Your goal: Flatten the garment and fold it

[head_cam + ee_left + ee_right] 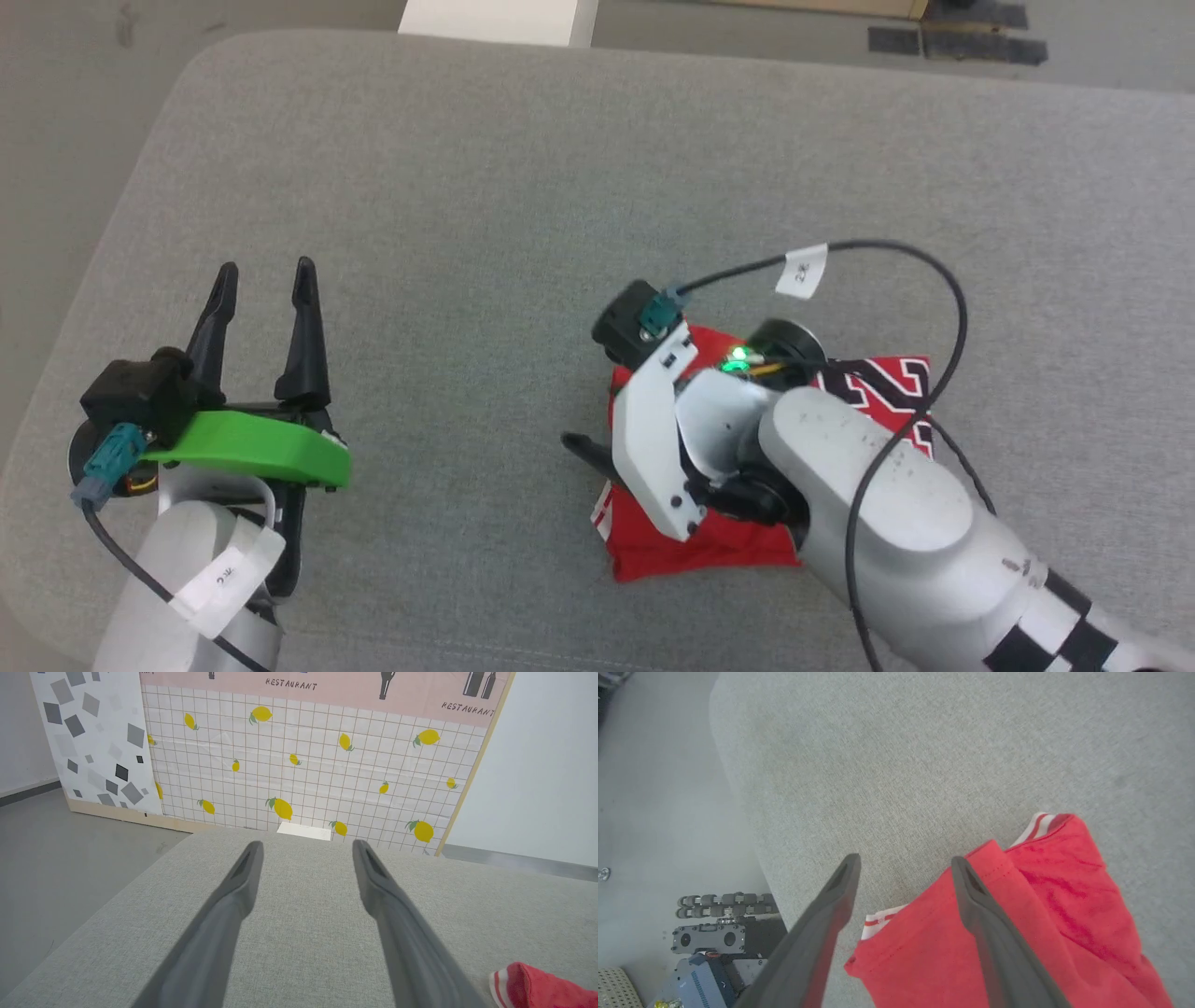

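Lying folded small at 4 o'clock on the grey worktop (523,187), the garment (691,551) sits under the nearer right pincer (906,858), which is spread empty over its 9 o'clock edge, while the open left pincer (264,280) hangs well apart toward 9 o'clock.

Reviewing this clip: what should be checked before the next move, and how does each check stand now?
1. Right tool open: ok.
2. Right tool clear of the red jersey T-shirt with striped trim: cannot tell; one finger overlaps the cloth.
3. Left tool open, apart from shirt: ok.
4. Shirt wholly on the grey fabric cushion: ok.
5. Fold tidy: cannot tell; right arm covers much.
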Tool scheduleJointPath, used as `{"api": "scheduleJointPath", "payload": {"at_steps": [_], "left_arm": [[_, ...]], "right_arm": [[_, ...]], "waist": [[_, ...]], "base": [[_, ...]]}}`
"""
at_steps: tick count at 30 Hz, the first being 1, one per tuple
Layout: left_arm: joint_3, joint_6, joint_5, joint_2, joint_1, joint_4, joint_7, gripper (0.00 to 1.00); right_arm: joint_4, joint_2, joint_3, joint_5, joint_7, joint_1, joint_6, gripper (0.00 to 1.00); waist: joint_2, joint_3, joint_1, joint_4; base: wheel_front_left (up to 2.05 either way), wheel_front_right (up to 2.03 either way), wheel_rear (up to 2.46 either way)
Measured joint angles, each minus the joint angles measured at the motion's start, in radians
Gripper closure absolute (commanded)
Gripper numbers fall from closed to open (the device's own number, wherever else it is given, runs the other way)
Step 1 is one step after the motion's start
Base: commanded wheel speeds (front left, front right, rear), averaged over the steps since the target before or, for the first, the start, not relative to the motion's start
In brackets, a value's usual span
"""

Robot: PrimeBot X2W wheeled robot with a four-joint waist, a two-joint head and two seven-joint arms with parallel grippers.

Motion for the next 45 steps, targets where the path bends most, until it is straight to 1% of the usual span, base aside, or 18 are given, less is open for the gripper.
{"api": "scheduleJointPath", "payload": {"at_steps": [3, 6, 8, 12, 15, 16, 18, 21, 23, 25, 30, 33, 36, 45], "left_arm": [[0.004, 0.001, -0.001, 0.003, 0.006, 0.006, 0.0, 0.0], [0.005, 0.007, -0.001, 0.007, 0.025, 0.009, 0.0, 0.0], [0.007, 0.016, -0.001, 0.013, 0.043, 0.007, 0.0, 0.0], [0.014, 0.036, 0.002, 0.025, 0.064, -0.003, 0.009, 0.0], [0.016, 0.048, 0.007, 0.027, 0.072, -0.018, 0.009, 0.0], [0.017, 0.053, 0.007, 0.028, 0.074, -0.022, 0.009, 0.0], [0.017, 0.056, 0.007, 0.028, 0.081, -0.029, 0.009, 0.0], [0.017, 0.067, 0.007, 0.027, 0.094, -0.032, 0.009, 0.0], [0.015, 0.071, 0.007, 0.026, 0.101, -0.033, 0.009, 0.0], [0.013, 0.072, 0.007, 0.022, 0.105, -0.033, 0.009, 0.0], [0.002, 0.077, 0.007, 0.011, 0.107, -0.031, 0.009, 0.0], [-0.003, 0.079, 0.007, 0.009, 0.107, -0.027, 0.009, 0.0], [-0.009, 0.079, 0.008, 0.008, 0.108, -0.02, 0.009, 0.0], [-0.038, 0.079, 0.016, 0.01, 0.113, 0.007, 0.027, 0.0]], "right_arm": [[-0.064, -0.033, 0.008, 0.025, -0.018, -0.027, 0.0, 0.0], [-0.12, -0.073, -0.024, 0.035, -0.066, -0.038, 0.0, 0.0], [-0.164, -0.109, -0.1, 0.03, -0.145, -0.037, 0.0, 0.0], [-0.218, -0.145, -0.248, -0.01, -0.277, -0.02, 0.0, 0.0], [-0.248, -0.163, -0.375, -0.059, -0.379, 0.027, 0.0, 0.0], [-0.256, -0.162, -0.43, -0.073, -0.422, 0.049, 0.0, 0.0], [-0.27, -0.163, -0.508, -0.109, -0.478, 0.091, 0.0, 0.0], [-0.29, -0.146, -0.645, -0.192, -0.601, 0.158, 0.0, 0.0], [-0.308, -0.122, -0.722, -0.243, -0.678, 0.207, 0.0, 0.0], [-0.32, -0.101, -0.77, -0.28, -0.73, 0.255, 0.0, 0.0], [-0.34, -0.057, -0.89, -0.345, -0.816, 0.366, 0.0, 0.0], [-0.34, -0.032, -0.949, -0.372, -0.834, 0.418, 0.0, 0.0], [-0.331, -0.012, -0.984, -0.393, -0.843, 0.469, 0.0, 0.0], [-0.299, 0.017, -1.013, -0.441, -0.833, 0.571, 0.0, 0.0]], "waist": [[0.0, -0.023, 0.0, -0.012], [0.0, -0.047, 0.0, -0.027], [0.0, -0.071, 0.0, -0.045], [0.0, -0.096, 0.0, -0.076], [0.0, -0.11, 0.0, -0.098], [0.0, -0.115, 0.0, -0.106], [0.0, -0.123, 0.0, -0.118], [0.0, -0.137, 0.0, -0.131], [0.0001, -0.147, 0.0, -0.137], [0.0, -0.155, 0.0, -0.139], [0.0001, -0.168, 0.0, -0.133], [0.0001, -0.171, 0.0, -0.127], [0.0001, -0.173, 0.0, -0.12], [0.0001, -0.171, 0.0, -0.098]], "base": [[0.0, 0.0, 0.0], [0.0, 0.0, 0.0], [0.0, 0.0, 0.0], [0.0, 0.0, 0.0], [0.0, 0.0, 0.0], [0.0, 0.0, 0.0], [0.0, 0.0, 0.0], [0.0, 0.0, 0.0], [0.0, 0.0, 0.0], [0.0, 0.0, 0.0], [0.0, 0.0, 0.0], [0.0, 0.0, 0.0], [0.0, 0.0, 0.0], [0.0, 0.0, 0.0]]}}
